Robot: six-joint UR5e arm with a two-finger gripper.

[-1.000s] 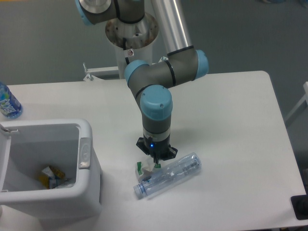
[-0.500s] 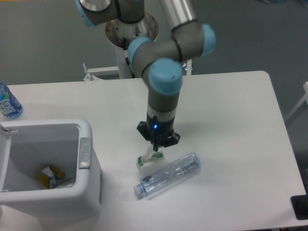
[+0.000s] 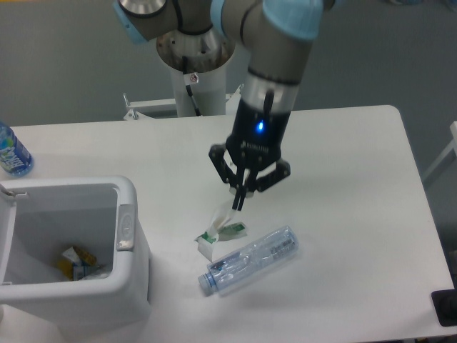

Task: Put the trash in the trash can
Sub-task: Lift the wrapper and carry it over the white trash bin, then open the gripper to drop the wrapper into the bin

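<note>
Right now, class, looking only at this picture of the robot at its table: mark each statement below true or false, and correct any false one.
1. The gripper grips the paper wrapper. True.
2. The crushed plastic bottle lies inside the trash can. False: it lies on the table, right of the can.
3. The trash can already holds some litter. True.
4. The upright bottle with the blue label stands beside the crushed bottle. False: it stands at the far left edge.

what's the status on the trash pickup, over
Pincer shut on wrapper, lifted off the table. Crushed bottle lying below, untouched. Trash can to camera-left, open, path looks clear.
</note>
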